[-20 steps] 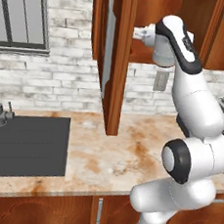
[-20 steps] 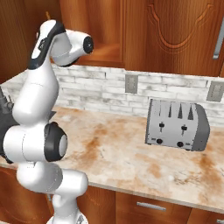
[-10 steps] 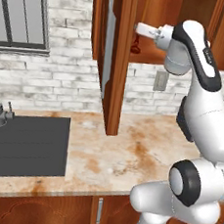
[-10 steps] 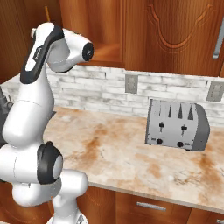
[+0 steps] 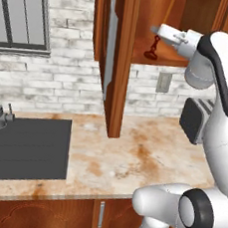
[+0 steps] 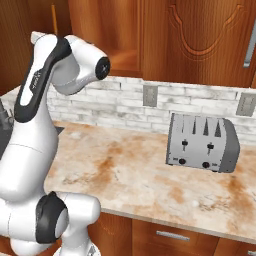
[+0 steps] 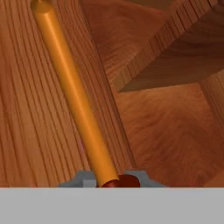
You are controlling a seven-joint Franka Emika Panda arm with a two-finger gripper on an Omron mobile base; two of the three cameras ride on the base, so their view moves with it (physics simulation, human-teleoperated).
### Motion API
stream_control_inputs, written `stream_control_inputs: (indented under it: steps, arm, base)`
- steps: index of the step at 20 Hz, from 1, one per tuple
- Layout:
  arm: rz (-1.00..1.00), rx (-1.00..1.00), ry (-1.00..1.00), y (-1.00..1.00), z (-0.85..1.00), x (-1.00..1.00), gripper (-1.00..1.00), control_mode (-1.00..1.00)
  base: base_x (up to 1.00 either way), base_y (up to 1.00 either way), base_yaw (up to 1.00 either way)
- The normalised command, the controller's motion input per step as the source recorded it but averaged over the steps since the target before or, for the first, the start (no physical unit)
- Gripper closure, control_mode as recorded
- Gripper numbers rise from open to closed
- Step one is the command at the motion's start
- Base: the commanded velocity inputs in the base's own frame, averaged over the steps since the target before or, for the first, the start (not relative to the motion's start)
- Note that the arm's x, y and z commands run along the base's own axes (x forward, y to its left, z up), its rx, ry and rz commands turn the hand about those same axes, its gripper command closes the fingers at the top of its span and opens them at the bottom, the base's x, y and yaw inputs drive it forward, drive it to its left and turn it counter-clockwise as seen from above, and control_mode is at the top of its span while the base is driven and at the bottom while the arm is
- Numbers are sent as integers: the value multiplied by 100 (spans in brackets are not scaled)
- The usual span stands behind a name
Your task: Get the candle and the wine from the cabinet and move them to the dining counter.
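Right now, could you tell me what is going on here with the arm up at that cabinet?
The robot arm is reaching into the open wall cabinet above the counter with the black sink. Its gripper is shut on the candle, a thin orange taper in a dark red holder that hangs tilted just above the cabinet shelf. In the hand view the taper rises from between the fingertips. A toaster stands on the counter nearby.
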Motion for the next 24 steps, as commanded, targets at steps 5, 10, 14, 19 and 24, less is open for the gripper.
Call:
stream_control_inputs:
  steps: [5,10,14,19,24]
  arm:
    - [0,2,9,-19,0,-68,100,-100]
    - [0,3,18,-19,2,-59,100,-100]
    - [0,0,8,-17,-13,-67,100,-100]
    - [0,-16,-10,-8,-34,-81,100,-100]
    - [3,-23,-20,-9,-31,-73,100,-100]
  base:
    - [0,0,0]
    - [0,0,0]
    - [0,0,0]
    - [0,0,0]
    - [0,0,0]
